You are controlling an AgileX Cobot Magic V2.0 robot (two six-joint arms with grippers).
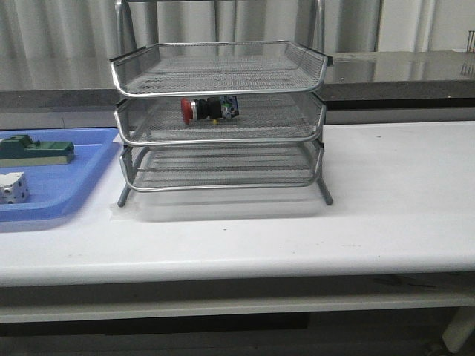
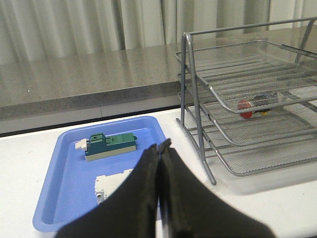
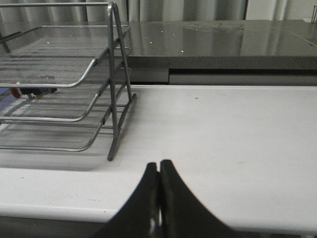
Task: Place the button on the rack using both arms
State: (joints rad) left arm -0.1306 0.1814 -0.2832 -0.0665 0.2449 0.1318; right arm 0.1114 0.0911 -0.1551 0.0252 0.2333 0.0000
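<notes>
In the front view the rack [image 1: 220,119] stands on the white table [image 1: 386,200], three mesh tiers stacked, and the button [image 1: 210,109] lies on its side in the middle tier, toward the left half, red cap pointing to 9 o'clock and the blue rear block to 3 o'clock. From the rack, the blue tray [image 1: 56,189] sits at 9 o'clock, just beside its left legs, holding the green block [image 1: 33,150] and, nearer the table's front edge, the white cube [image 1: 13,188] with dark dots. Neither arm shows in this view. In the left wrist view the left gripper [image 2: 160,146] is clenched, its two black fingers pressed together with nothing between them, held over the near edge of the blue tray; the green block lies in the tray beyond the fingertips, and the button shows through the mesh of the rack's middle tier. In the right wrist view the right gripper [image 3: 159,166] is likewise clenched and empty, above bare table, well apart from the rack, where the red cap is just visible in the middle tier.
</notes>
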